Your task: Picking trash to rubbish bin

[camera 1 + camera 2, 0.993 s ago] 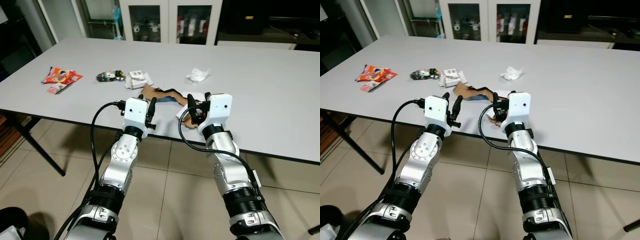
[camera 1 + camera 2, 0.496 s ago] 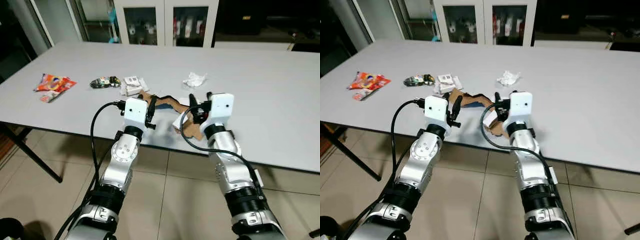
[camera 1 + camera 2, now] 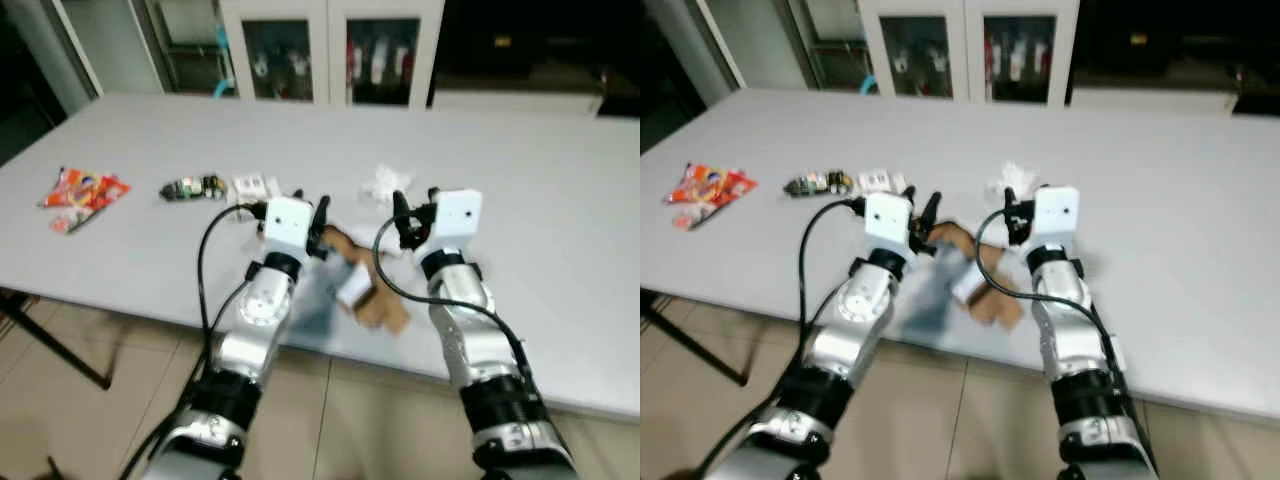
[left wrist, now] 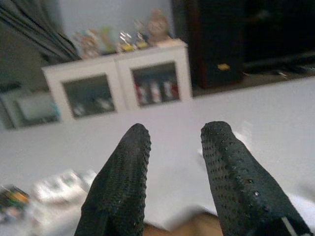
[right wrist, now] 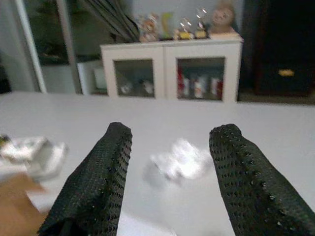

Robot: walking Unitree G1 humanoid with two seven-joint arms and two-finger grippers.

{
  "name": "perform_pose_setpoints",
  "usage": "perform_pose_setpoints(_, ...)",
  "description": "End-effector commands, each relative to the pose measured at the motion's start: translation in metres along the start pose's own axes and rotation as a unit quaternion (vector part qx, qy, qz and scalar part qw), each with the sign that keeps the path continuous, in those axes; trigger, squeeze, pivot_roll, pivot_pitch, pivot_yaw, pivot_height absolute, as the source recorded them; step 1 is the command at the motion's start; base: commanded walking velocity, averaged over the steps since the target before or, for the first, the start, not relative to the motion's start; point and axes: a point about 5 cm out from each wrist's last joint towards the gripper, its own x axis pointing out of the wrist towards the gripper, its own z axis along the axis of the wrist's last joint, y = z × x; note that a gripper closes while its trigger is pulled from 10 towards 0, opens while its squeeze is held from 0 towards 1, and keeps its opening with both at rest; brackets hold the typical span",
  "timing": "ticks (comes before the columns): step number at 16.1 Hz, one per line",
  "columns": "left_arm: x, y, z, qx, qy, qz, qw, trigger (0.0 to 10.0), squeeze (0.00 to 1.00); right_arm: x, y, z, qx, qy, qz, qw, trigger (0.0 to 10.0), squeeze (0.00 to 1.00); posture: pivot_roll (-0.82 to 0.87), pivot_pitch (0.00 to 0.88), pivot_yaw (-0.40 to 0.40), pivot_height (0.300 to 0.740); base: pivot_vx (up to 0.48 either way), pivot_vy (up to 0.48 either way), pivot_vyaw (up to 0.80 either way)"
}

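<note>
Trash lies on a long grey table (image 3: 560, 190). A torn brown cardboard piece with a white scrap (image 3: 372, 296) sits near the front edge, between and under my two wrists. A crumpled white tissue (image 3: 381, 181) lies just beyond it. Further left are small white boxes (image 3: 251, 186), a dark wrapper (image 3: 190, 187) and a red snack wrapper (image 3: 79, 190). My left gripper (image 3: 319, 216) hovers open over the cardboard's far end. My right gripper (image 3: 414, 207) is open, pointing at the tissue (image 5: 179, 163), with nothing between its fingers (image 5: 101, 182).
A white glass-door cabinet (image 3: 325, 50) stands behind the table. Tiled floor (image 3: 60, 420) shows below the table's front edge. The table's right half is bare grey surface. The head views are blurred.
The camera has moved closer to the table. Both arms have moved forward with it, so the left gripper now hovers above the cardboard's far end and the right one to the right of the cardboard. Both stay open.
</note>
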Motion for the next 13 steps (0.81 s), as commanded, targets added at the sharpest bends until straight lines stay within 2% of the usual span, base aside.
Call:
perform_pose_setpoints(1,-0.0009,0.0137,0.0004,0.007,0.0,0.021,1.0,10.0,0.0,0.0043,0.0149,0.0056,0.007,-0.008,0.022,1.0,10.0,0.0,0.04,0.008,0.067,0.74,0.48,0.0,0.0)
perform_pose_setpoints(5,-0.0002,0.0127,0.0026,0.01,-0.005,0.017,1.0,10.0,0.0,0.0045,0.0151,0.0058,0.007,-0.009,0.022,1.0,10.0,0.0,0.04,0.012,0.067,0.74,0.448,0.0,0.0)
perform_pose_setpoints(11,-0.0008,0.0067,0.0045,0.009,-0.009,-0.024,1.0,10.0,0.0,0.0049,0.0152,0.0065,0.007,-0.009,0.021,1.0,10.0,0.0,0.04,0.018,0.069,0.74,0.0,0.0,0.0)
perform_pose_setpoints(13,-0.0002,0.0079,0.0058,0.031,-0.001,-0.07,0.997,10.0,0.0,0.0049,0.0149,0.0064,0.006,-0.008,0.02,1.0,10.0,0.0,0.04,0.015,0.071,0.74,0.0,0.0,0.0)
